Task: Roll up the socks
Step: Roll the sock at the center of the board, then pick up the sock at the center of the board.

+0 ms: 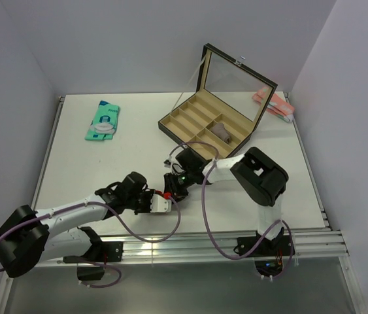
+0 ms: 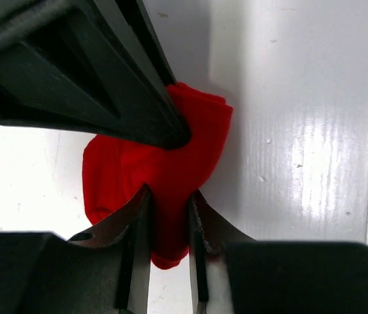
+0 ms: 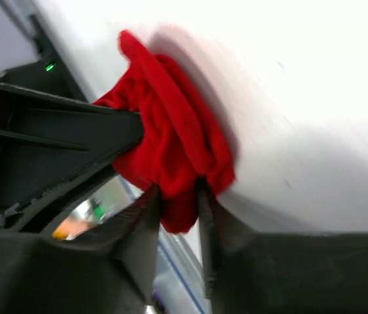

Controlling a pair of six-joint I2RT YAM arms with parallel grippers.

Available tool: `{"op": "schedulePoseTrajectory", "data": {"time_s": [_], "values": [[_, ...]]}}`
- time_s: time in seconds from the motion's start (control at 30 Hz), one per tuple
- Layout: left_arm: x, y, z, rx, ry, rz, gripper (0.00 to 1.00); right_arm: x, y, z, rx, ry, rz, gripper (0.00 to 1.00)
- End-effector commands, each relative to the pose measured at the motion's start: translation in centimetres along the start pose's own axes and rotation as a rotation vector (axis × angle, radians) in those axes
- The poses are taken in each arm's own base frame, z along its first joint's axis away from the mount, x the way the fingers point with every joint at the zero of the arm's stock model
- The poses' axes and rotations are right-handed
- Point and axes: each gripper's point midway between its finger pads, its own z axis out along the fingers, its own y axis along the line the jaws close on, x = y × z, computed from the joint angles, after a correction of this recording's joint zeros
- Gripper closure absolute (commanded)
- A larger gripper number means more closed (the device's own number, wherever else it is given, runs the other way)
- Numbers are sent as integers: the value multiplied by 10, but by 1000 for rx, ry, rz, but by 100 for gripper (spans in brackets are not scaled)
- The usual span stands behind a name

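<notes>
1. Bolted side by side at the near edge of the white counter point(image 1: 105, 170), the two arms reach toward each other. The left gripper point(image 1: 159, 203) and right gripper point(image 1: 174, 182) meet just ahead of the bases, near the middle of the counter's width.
2. The red socks point(image 1: 168, 194) sit on the counter as one crumpled bundle, wedged between the two grippers. From above they show only as a small red spot.
3. In the left wrist view, the left gripper's fingers point(image 2: 134, 226) stand narrow, pinching a fold at one end of the bundle. The fabric runs up between them. A black finger of the other gripper presses into the bundle's opposite side.
4. In the right wrist view, the right gripper's fingers point(image 3: 138, 229) are likewise drawn close together on a hanging fold of red cloth. The rest of the bundle bulges above the fingers, against the counter. The black body of the left gripper touches the bundle from the left.
5. Beyond the grippers stands a dark box point(image 1: 193, 118) with tan compartments and its glass lid point(image 1: 236, 82) propped upright. A small pale cloth item point(image 1: 221, 133) lies in a compartment toward the right.
6. Farther back, a teal sock point(image 1: 103, 121) lies flat at the far left of the counter. A pink bundle point(image 1: 272, 104) rests at the far right, behind the lid.
</notes>
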Motion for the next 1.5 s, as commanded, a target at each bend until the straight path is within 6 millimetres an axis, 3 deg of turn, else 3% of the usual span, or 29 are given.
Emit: {"op": "schedulePoseTrajectory", "data": {"time_s": [0.0,0.03,0.1,0.13,0.2,0.23,0.3,0.33,0.4,0.43,0.47,0.53,0.57,0.63,0.67,0.8,0.97,1.17,1.3,1.47], "values": [[12,-45,-4,206,36,-58,100,-8,-46,-14,263,-145,13,64],[8,-48,-6,239,22,-58,100,-14,-38,-22,269,-191,-3,59],[8,-51,-8,286,24,-78,100,-20,-42,-34,322,-265,0,53],[5,-51,-12,317,17,-88,100,-25,-31,-44,315,-313,-17,49],[8,-54,-12,370,27,-117,100,-27,-40,-57,382,-385,2,47],[6,-53,-15,400,26,-116,100,-31,-31,-67,377,-430,-11,47],[11,-49,-15,435,27,-178,100,-28,-37,-78,413,-480,8,46],[12,-38,-16,422,22,-192,100,-28,-37,-89,431,-533,14,46],[18,-43,-15,489,45,-240,100,-28,-39,-100,450,-591,17,46],[17,-34,-15,485,44,-257,100,-26,-39,-110,463,-640,17,46],[24,-43,-16,546,76,-306,100,-25,-37,-114,455,-658,12,46],[19,-35,-16,582,63,-321,100,-24,-25,-127,423,-727,-9,46],[22,-32,-17,592,68,-353,100,-19,-31,-132,447,-753,-10,46],[25,-32,-18,655,89,-397,100,-12,-24,-140,444,-792,-46,46],[30,-41,-20,721,121,-439,100,-12,-24,-146,467,-823,-57,46],[30,-35,-17,816,147,-500,100,-4,-4,-153,506,-879,-176,46],[42,-37,-10,905,209,-586,100,14,25,-132,541,-845,-355,46],[49,-33,-2,955,262,-668,100,18,44,-103,629,-783,-550,46],[50,-32,3,955,274,-696,100,23,51,-71,697,-692,-698,45],[56,-31,9,935,302,-710,100,28,73,-40,649,-591,-850,41]]}}
